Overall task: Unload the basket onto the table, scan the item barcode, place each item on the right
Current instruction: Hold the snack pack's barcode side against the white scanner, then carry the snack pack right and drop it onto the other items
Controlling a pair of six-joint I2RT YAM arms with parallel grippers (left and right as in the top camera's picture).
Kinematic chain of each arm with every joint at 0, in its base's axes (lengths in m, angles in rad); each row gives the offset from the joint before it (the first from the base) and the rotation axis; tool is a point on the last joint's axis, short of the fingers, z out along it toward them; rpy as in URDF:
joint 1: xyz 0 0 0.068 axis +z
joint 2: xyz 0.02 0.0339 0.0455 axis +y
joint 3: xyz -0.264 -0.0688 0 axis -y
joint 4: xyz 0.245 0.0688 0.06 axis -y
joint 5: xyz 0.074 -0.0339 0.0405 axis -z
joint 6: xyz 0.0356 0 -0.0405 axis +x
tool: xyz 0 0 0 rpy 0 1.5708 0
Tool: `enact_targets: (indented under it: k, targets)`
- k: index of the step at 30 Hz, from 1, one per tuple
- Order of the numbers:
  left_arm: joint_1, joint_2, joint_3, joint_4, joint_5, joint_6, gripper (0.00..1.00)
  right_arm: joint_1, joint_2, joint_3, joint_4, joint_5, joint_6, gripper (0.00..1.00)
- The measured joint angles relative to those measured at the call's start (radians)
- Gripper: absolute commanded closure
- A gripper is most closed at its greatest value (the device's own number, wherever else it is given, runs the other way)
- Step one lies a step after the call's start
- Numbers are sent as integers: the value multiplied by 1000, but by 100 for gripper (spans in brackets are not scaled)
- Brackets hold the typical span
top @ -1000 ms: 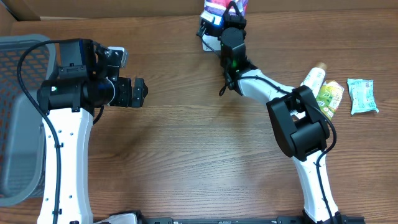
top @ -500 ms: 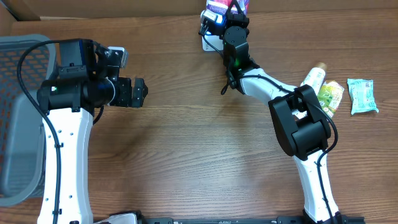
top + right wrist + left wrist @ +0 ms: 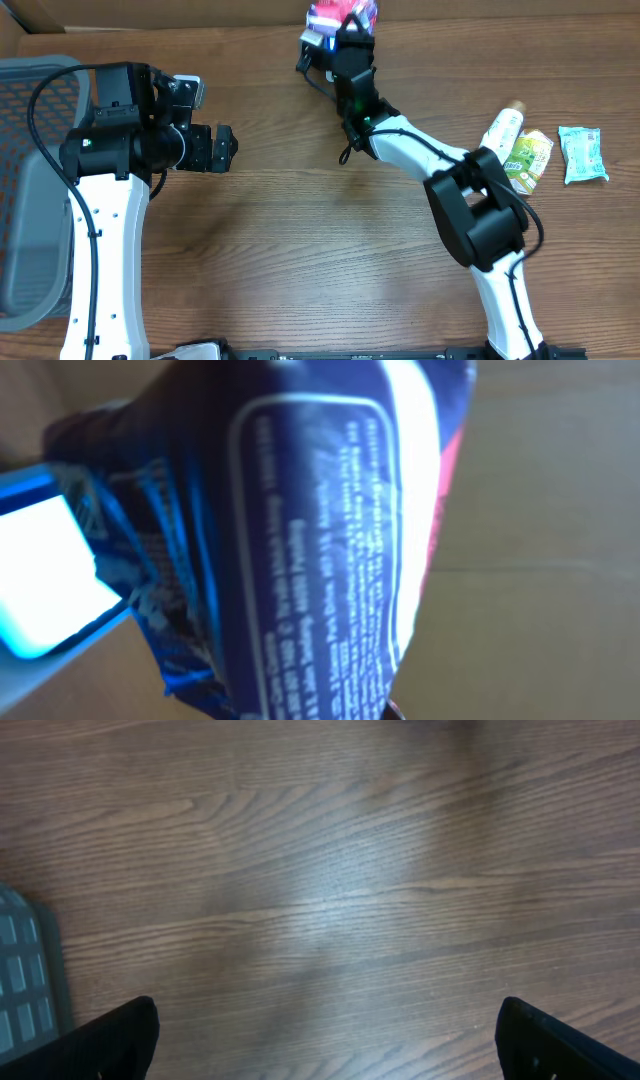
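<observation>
Open wood runs across the middle of the table (image 3: 300, 240) between the two arms — a gripper could cross there unhindered. A grey basket (image 3: 40, 66) blocks the left edge. The right arm (image 3: 420, 150) slants over the far right, its snack packet (image 3: 340, 14) held at the back edge, with a bottle (image 3: 503, 128), green pouch (image 3: 530, 158) and pale packet (image 3: 583, 153) crowded just beyond. Beneath the wide-spread left gripper (image 3: 330, 1055) — bare boards.

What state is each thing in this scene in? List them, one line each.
Left jaws: open wide, empty, over the table.
Right jaws: shut on the snack packet, at the table's far edge.
Bottle: lying on its side.
Green pouch: lying flat.
Pale green packet: lying flat.
Grey basket: upright, at the table's left edge.
</observation>
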Motion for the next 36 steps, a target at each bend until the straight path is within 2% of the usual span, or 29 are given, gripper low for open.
enact_targets:
  k: [5,9,13,17,21,26,32,36]
  targets:
    - [0,0,0,0,0,0,0,21,-204,-2,-350,1,127,96]
    - [0,0,0,0,0,0,0,33,-427,6,-683,-41,336,96]
    - [0,0,0,0,0,0,0,34,-604,23,-1048,-251,555,96]
    - [0,0,0,0,0,0,0,-8,-658,23,-1274,-540,741,96]
    - [0,0,0,0,0,0,0,-106,-655,22,-1406,-713,974,96]
    - [0,0,0,0,0,0,0,-330,-654,20,-1507,-793,1308,96]
    - [0,0,0,0,0,0,0,-668,-654,-40,-1484,-813,1645,96]
    - [0,0,0,0,0,0,0,-847,-654,-165,-1402,-814,1814,96]
